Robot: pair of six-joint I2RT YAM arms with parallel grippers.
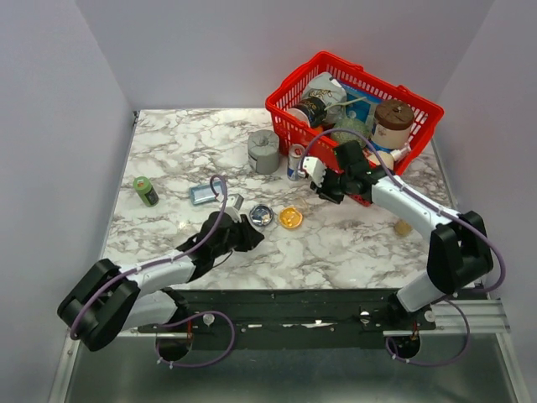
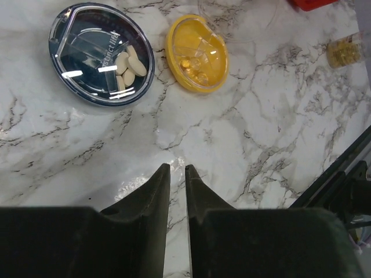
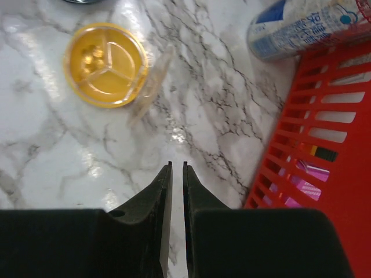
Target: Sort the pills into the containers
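White marble table (image 1: 352, 243) with grey wiggly lines all over, shiny in spots. Plain pale walls (image 1: 252, 50) on three sides. Dark bar (image 1: 285, 306) along the near edge, with both arm bases bolted on.

Near the middle of the table, two small round dishes side by side, close but not touching. On the left, the silvery dish (image 2: 101, 55), dark blue inside, with a few long white pills (image 2: 127, 66) in one part. On the right, the orange dish (image 3: 105, 65), see-through, split in three parts, with tiny yellow pills (image 3: 90, 55) in one part. Just beside the orange dish, its clear lid, standing open.

Low over bare marble, on the near side of the dishes, the left gripper (image 2: 177, 168), fingers almost together with only a thin gap, nothing between them. Between the orange dish and the red basket (image 3: 324, 92), the right gripper (image 3: 177, 165), fingers also nearly closed, nothing held.

Far right corner: the red basket, full of jars and packets. Just beside it, a blue and white can (image 3: 301, 26). Near the can, a grey round tub (image 1: 263, 151). Well off to the left, a green can standing upright. Between the green can and the dishes, a small square tin (image 1: 202, 195). On the right side, a little amber thing (image 2: 344, 51), too blurry to name.
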